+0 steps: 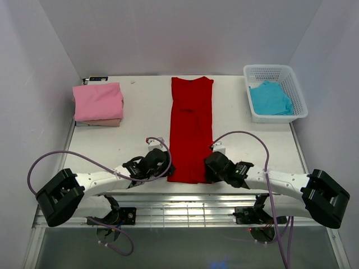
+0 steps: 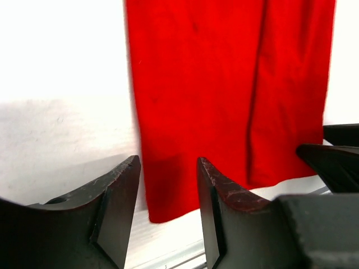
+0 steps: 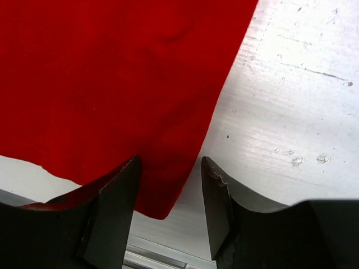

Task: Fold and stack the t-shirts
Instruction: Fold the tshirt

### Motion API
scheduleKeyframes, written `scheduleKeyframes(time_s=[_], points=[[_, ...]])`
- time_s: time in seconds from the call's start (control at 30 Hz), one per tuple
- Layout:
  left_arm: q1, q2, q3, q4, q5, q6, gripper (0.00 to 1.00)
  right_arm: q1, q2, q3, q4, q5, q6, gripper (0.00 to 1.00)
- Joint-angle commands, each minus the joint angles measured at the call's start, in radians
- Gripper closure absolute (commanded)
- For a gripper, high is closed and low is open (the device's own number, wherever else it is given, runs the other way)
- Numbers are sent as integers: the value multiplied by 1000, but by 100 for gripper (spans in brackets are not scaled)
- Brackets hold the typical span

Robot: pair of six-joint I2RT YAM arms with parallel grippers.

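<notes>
The bright red t-shirt (image 1: 191, 126) lies flat on the table as a long narrow strip, collar at the far end. My left gripper (image 1: 166, 167) is open at its near left corner, and the red t-shirt (image 2: 224, 95) shows between and beyond the jaws. My right gripper (image 1: 208, 167) is open at the near right corner of the red t-shirt (image 3: 112, 84). Neither holds cloth. A folded pink t-shirt (image 1: 98, 101) lies on a beige one (image 1: 101, 122) at the far left. A turquoise t-shirt (image 1: 270, 98) lies in the basket.
The white lattice basket (image 1: 298, 89) stands at the far right. The table's near edge with a metal rail (image 1: 185, 196) runs just below both grippers. A small dark object (image 1: 97, 79) lies behind the pink stack.
</notes>
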Motion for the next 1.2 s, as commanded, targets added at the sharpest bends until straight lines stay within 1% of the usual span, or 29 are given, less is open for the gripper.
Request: scheduleKeyframes(time_s=[0.0,0.23,0.43,0.5,0.57,0.67,0.73,0.77,0.8,0.83,0.87,0.9,0.93,1.0,1.1,1.17], points=[[-23,-53,-34,-56,-11,-64,44,39,20,48,-52,81,76,47],[-115,-83,-94,-68,-20,-139,45,122,44,66,-132,149,155,47],[-174,-50,-90,-81,-69,-175,46,157,66,79,-160,181,188,47],[-180,-30,-84,-82,-78,-181,46,160,73,80,-162,183,192,49],[-186,-14,-79,-85,-94,-188,47,163,87,83,-162,181,195,53],[-191,-1,-82,-90,-115,-196,51,170,103,85,-165,181,202,60],[-194,11,-82,-102,-126,-205,58,174,113,85,-171,178,211,68],[-194,14,-85,-105,-132,-210,62,177,116,85,-172,178,216,76],[-195,17,-91,-108,-135,-216,72,180,123,83,-175,177,219,81],[-200,20,-94,-107,-138,-219,77,183,127,83,-182,175,230,84],[-201,25,-96,-108,-140,-219,82,191,132,83,-188,175,236,90],[-204,28,-97,-110,-144,-221,87,197,139,83,-192,177,244,92],[-215,37,-99,-110,-149,-224,94,205,144,85,-209,178,253,92],[-229,46,-103,-113,-163,-231,99,237,161,92,-232,187,285,92],[-278,62,-107,-124,-184,-265,100,297,188,114,-307,209,360,92],[-335,78,-107,-130,-195,-308,100,353,204,137,-373,221,432,92]])
